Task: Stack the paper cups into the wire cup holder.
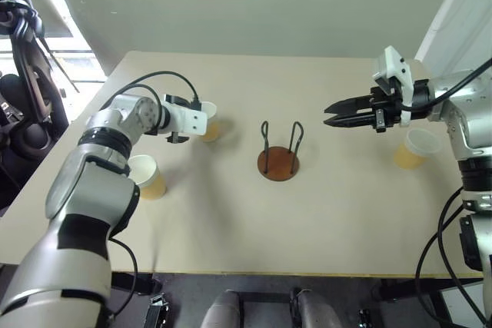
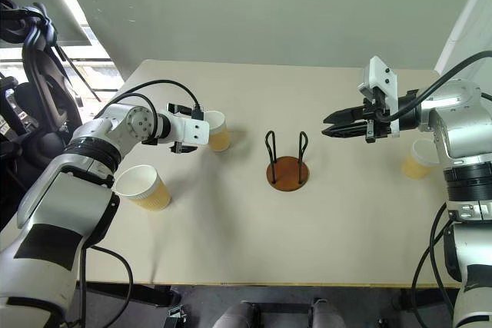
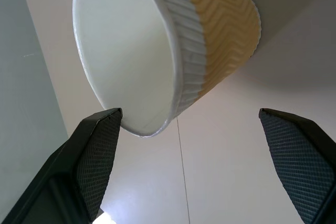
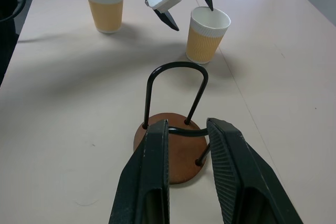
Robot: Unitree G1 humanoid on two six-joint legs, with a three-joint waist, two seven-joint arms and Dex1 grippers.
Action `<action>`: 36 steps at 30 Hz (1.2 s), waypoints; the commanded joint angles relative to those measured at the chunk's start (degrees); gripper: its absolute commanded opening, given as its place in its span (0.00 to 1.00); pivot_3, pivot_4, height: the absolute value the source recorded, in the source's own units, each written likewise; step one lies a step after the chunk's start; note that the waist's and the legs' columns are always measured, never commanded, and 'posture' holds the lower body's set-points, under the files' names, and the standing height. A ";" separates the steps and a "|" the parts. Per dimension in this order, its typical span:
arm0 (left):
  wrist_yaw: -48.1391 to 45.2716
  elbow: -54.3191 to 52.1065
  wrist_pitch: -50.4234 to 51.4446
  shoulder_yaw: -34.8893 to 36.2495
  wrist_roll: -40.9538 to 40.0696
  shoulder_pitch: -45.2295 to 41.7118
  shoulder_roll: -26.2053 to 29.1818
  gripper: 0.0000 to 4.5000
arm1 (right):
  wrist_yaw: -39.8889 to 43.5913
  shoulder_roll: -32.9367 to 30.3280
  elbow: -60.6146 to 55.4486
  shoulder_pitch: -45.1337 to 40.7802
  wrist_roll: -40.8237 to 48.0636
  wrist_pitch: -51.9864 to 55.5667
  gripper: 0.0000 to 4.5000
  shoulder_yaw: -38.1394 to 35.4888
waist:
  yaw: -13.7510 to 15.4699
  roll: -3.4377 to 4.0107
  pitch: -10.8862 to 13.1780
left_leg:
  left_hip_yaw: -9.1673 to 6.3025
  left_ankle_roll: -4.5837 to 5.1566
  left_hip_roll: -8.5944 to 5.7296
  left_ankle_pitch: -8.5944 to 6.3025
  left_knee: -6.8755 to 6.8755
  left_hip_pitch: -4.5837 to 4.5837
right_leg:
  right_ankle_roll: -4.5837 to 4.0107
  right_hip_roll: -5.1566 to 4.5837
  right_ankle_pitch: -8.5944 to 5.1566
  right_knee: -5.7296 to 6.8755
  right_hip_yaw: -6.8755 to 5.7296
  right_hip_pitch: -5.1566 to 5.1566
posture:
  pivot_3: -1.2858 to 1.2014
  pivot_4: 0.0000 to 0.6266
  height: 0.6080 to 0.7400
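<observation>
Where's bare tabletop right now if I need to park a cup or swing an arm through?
Free: the near strip of the table in front of the wire cup holder, and the stretch between holder and the right-side cup. Crowded: the left side, where the open left gripper flanks one cup, with another cup beside the arm.

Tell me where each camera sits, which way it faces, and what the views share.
Left and right eye views: on the head, looking forward and down at the table, both arms in frame.
Left wrist view: along the open left end effector at the cup just ahead.
Right wrist view: along the right end effector, fingers slightly apart and empty, at the wire cup holder.
Shared: the right wrist view also shows the left end effector at that same cup.
</observation>
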 commanded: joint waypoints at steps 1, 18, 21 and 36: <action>0.34 -0.22 -0.89 0.78 -0.50 -0.74 -0.07 1.00 | -0.44 -1.29 -1.36 -0.12 1.01 -0.50 0.24 -2.60 | 0.01 0.00 0.00 | -0.07 0.00 0.06 0.00 0.02 0.00 | 0.00 -0.05 0.00 0.00 0.04 0.01 | 0.52 0.24 1.00; -0.62 0.17 -0.67 0.31 -0.03 0.26 -1.21 0.72 | -0.73 -1.61 -1.95 0.70 0.98 -0.53 0.25 -2.51 | 0.02 0.00 0.00 | -0.05 0.01 0.03 0.00 0.10 0.00 | 0.01 -0.01 0.01 0.01 0.03 0.06 | 0.52 0.24 1.00; -1.30 0.22 -0.54 0.38 -0.11 0.53 -1.34 0.47 | -0.92 -1.57 -2.04 0.74 0.99 -0.59 0.25 -2.55 | 0.01 0.00 0.00 | -0.04 0.01 0.04 0.00 0.11 0.00 | 0.01 -0.01 0.01 0.02 0.02 0.06 | 0.52 0.24 1.00; -7.48 -0.27 -3.47 1.70 -1.79 -2.07 -0.38 0.00 | -0.07 -2.66 -1.53 0.99 0.86 -1.05 0.25 -2.06 | 0.04 -0.01 0.00 | -0.05 0.02 0.04 0.00 0.15 -0.01 | 0.03 -0.03 0.02 0.02 0.04 0.07 | 0.52 0.24 1.00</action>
